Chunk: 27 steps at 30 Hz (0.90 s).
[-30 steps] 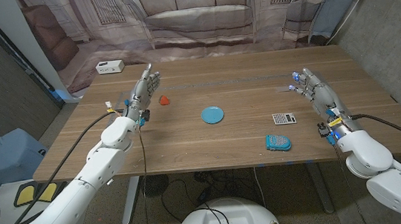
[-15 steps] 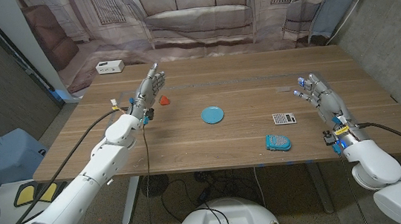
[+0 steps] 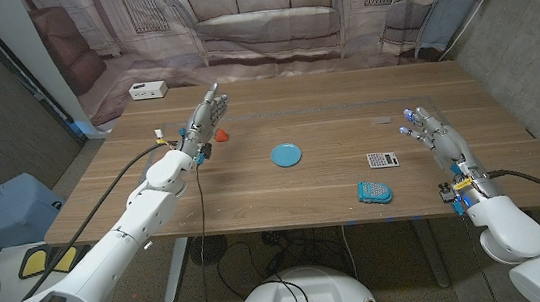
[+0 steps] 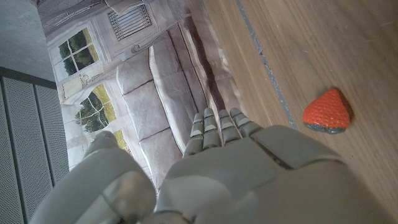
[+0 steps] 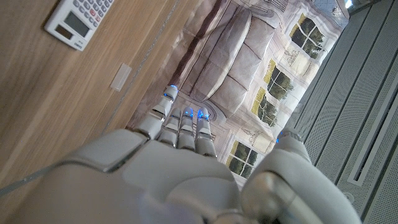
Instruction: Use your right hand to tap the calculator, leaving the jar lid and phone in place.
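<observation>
A small grey calculator [image 3: 382, 159] lies on the wooden table [image 3: 327, 115], right of centre, and it appears again as the calculator [image 5: 79, 17] in the right wrist view. My right hand [image 3: 433, 133] hangs to the right of it, fingers stretched out and holding nothing; the same right hand [image 5: 180, 168] is apart from the calculator. A round blue jar lid [image 3: 286, 154] sits mid-table. The phone [image 3: 375, 191], in a teal case, lies just nearer me than the calculator. My left hand [image 3: 208, 116] is raised at the far left, fingers straight and empty.
A red strawberry-shaped toy [image 3: 221, 134] lies beside my left hand, also seen as the toy [image 4: 328, 111]. A white box [image 3: 147, 89] stands at the table's far left corner. A strip of clear tape [image 5: 120, 76] is stuck on the wood beyond the calculator.
My right hand has drawn back toward the table's near right, away from the calculator. My left hand has shifted to the right, next to the red toy.
</observation>
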Each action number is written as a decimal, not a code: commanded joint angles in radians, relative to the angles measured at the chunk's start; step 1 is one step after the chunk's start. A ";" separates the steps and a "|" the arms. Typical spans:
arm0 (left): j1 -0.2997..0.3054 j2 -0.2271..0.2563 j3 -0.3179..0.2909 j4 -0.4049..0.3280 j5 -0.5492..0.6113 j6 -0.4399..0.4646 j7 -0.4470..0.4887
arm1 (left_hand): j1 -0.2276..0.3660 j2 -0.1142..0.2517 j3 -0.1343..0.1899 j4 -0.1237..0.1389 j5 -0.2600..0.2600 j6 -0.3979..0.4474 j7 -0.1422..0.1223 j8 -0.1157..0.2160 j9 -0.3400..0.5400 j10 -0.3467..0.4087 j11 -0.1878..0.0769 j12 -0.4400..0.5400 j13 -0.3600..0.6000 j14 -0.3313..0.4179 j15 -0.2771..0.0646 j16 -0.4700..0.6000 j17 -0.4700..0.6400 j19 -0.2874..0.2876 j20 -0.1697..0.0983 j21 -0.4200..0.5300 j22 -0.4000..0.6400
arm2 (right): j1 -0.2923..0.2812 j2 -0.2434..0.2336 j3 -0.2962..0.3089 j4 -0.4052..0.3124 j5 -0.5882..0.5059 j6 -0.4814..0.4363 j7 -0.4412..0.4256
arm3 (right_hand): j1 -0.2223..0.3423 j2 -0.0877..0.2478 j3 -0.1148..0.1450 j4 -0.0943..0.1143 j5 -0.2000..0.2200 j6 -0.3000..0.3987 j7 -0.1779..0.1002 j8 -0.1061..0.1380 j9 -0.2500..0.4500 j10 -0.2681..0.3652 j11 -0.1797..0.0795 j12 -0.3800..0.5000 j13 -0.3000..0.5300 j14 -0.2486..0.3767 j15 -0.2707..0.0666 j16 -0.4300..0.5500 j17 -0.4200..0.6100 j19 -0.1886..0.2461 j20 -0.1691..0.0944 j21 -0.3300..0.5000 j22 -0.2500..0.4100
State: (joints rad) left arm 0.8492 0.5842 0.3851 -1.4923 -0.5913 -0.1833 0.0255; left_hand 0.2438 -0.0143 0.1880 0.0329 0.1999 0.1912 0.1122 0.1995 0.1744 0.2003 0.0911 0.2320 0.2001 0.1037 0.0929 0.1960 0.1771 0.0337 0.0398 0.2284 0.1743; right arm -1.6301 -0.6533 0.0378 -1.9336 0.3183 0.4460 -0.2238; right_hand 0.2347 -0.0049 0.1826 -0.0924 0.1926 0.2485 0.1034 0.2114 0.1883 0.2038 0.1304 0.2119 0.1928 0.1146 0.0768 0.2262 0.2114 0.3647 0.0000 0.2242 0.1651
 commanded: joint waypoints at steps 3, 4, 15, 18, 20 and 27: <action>-0.014 0.001 0.006 -0.005 0.012 0.000 -0.002 | 0.001 0.011 0.003 -0.006 -0.003 0.011 0.001 -0.001 0.006 0.008 0.003 -0.001 -0.001 0.004 -0.003 -0.002 0.003 0.000 0.008 -0.003 0.004 | -0.030 0.014 0.039 -0.055 -0.229 -0.095 -0.103 | -0.005 -0.002 -0.002 -0.006 0.000 0.007 -0.010 -0.001 0.003 0.013 -0.004 0.005 0.003 0.007 -0.004 0.003 0.002 0.010 -0.002 -0.002 0.006; -0.014 0.001 0.006 -0.005 0.012 0.001 -0.003 | 0.001 0.011 0.003 -0.006 -0.003 0.012 0.001 -0.001 0.006 0.007 0.001 -0.001 -0.001 0.005 -0.004 -0.002 0.003 0.001 0.008 -0.003 0.004 | -0.030 0.013 0.042 -0.059 -0.243 -0.102 -0.106 | -0.004 -0.002 -0.002 -0.006 0.000 0.007 -0.012 -0.001 0.003 0.013 -0.005 0.005 0.003 0.008 -0.004 0.003 0.001 0.010 -0.003 -0.002 0.006; -0.028 -0.011 0.008 0.012 0.012 0.002 0.002 | 0.001 0.013 0.003 -0.008 -0.004 0.017 -0.003 -0.001 0.006 0.014 -0.002 0.000 -0.001 0.011 -0.005 -0.001 0.003 0.001 0.010 -0.007 0.004 | -0.023 0.028 0.054 -0.071 -0.359 -0.144 -0.150 | -0.001 0.001 -0.001 -0.008 0.001 0.008 -0.023 -0.002 0.003 0.008 -0.009 0.001 0.003 -0.005 -0.010 -0.004 0.001 -0.001 -0.007 -0.011 0.006; -0.036 -0.014 0.011 0.021 0.015 -0.001 -0.003 | 0.001 0.014 0.003 -0.008 -0.004 0.017 -0.003 -0.001 0.006 0.016 -0.003 0.000 -0.001 0.011 -0.006 -0.001 0.003 0.001 0.011 -0.007 0.004 | -0.023 0.029 0.056 -0.083 -0.412 -0.170 -0.171 | -0.002 0.000 -0.002 -0.009 0.001 0.009 -0.023 -0.003 0.003 0.007 -0.010 0.000 0.003 -0.007 -0.012 -0.006 0.001 -0.004 -0.007 -0.013 0.006; -0.039 -0.017 0.013 0.025 0.015 -0.002 -0.004 | 0.001 0.015 0.003 -0.009 -0.004 0.018 -0.004 -0.001 0.006 0.017 -0.001 0.000 -0.001 0.012 -0.005 -0.001 0.003 0.002 0.011 -0.007 0.004 | -0.026 0.026 0.059 -0.098 -0.456 -0.201 -0.185 | -0.002 0.000 -0.002 -0.009 0.001 0.009 -0.023 -0.003 0.003 0.006 -0.013 0.000 0.003 -0.008 -0.012 -0.006 0.001 -0.006 -0.008 -0.014 0.006; -0.047 -0.021 0.018 0.032 0.013 0.005 -0.009 | 0.002 0.016 0.003 -0.009 -0.004 0.020 -0.005 -0.001 0.006 0.019 -0.001 0.000 -0.001 0.014 -0.007 -0.002 0.003 0.002 0.012 -0.009 0.004 | -0.029 0.007 0.060 -0.131 -0.582 -0.269 -0.213 | 0.003 0.001 -0.001 -0.012 0.001 0.008 -0.029 -0.004 0.003 0.004 -0.016 -0.002 0.003 -0.012 -0.016 -0.009 0.000 -0.008 -0.009 -0.017 0.006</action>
State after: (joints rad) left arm 0.8171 0.5721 0.3958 -1.4763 -0.5782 -0.1781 0.0245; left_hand 0.2436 -0.0035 0.1923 0.0287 0.2000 0.2056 0.1089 0.2001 0.1795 0.2111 0.0874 0.2320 0.1953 0.1091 0.0874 0.1961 0.1771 0.0391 0.0452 0.2207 0.1743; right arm -1.6544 -0.6314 0.0907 -2.0192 -0.0907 0.2666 -0.3872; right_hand 0.2347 -0.0050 0.1817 -0.0988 0.1926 0.2552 0.0853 0.2114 0.1883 0.2052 0.1212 0.2119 0.1928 0.1050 0.0674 0.2214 0.2090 0.3571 -0.0075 0.2090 0.1703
